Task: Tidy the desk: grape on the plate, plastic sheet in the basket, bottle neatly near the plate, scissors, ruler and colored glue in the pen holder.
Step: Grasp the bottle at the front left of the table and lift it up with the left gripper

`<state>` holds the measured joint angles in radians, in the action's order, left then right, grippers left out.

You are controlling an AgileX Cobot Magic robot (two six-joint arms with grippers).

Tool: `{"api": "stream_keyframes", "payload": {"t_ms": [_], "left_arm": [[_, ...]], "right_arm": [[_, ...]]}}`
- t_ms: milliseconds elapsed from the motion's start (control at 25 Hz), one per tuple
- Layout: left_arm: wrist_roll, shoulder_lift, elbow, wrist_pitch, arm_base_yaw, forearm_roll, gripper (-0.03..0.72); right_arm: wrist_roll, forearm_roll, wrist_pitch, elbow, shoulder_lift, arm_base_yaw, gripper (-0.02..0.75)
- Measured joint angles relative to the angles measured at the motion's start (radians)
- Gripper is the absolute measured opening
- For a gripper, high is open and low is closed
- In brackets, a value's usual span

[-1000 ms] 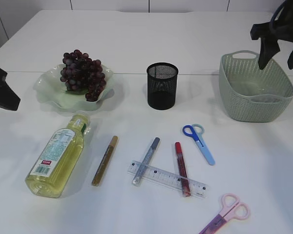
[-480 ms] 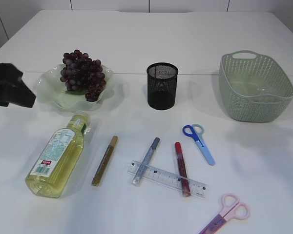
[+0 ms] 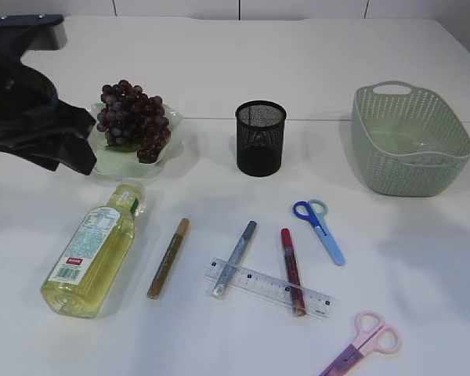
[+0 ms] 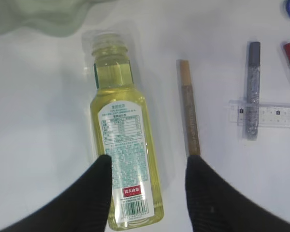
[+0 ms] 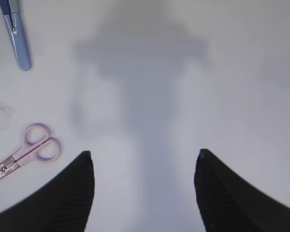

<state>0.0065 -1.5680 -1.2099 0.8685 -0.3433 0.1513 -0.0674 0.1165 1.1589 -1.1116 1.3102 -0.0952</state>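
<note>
Lining up on the bottle [image 4: 122, 140]: judged step in hand is the bottle, to be set neatly near the plate [image 3: 80, 157].

Left pincer [image 4: 147, 193] hangs above the bottle's lower half, jaws roughly half open, nothing held. One finger shows over the label edge, the other over bare counter [image 3: 219, 63] between bottle and gold glue stick [image 4: 189, 113]. Contact with the bottle: none that I can see.

Right pincer [image 5: 142, 191]: jaws wide apart, empty, over bare counter near the pink scissors [image 5: 24, 152].

Bottle: lying on its side, cap toward the plate, just short of its rim. Clear plastic, yellow liquid, white printed label facing up. Smooth and squarish, so unlikely to roll under an off-centre grip.

Next move, as I judge it: centre the jaws across the body, descend, close, then lift and stand it beside the plate.

Elsewhere: grapes [image 3: 131, 117] already on the plate. Pen holder [image 3: 260, 137] looks empty. Ruler [image 3: 268, 287], silver glue stick [image 3: 235, 258], red glue stick [image 3: 291, 270], blue scissors [image 3: 321, 227] still lie loose. Basket [image 3: 411, 141]: contents unclear.
</note>
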Motion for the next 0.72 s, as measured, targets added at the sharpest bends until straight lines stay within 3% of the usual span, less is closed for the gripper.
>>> {"api": "stream_keyframes", "payload": {"t_ms": [320, 600, 720], "left_arm": [[-0.108, -0.141, -0.058, 0.101, 0.000, -0.021, 0.393], [-0.136, -0.206, -0.058, 0.109, -0.037, -0.064, 0.593], [-0.178, -0.237, -0.060, 0.105, -0.056, -0.109, 0.626]], "right_arm": [[0.005, -0.010, 0.000, 0.000, 0.000, 0.000, 0.510], [0.005, -0.010, -0.030, 0.000, 0.000, 0.000, 0.509], [0.007, -0.010, -0.038, 0.000, 0.000, 0.000, 0.510]]}}
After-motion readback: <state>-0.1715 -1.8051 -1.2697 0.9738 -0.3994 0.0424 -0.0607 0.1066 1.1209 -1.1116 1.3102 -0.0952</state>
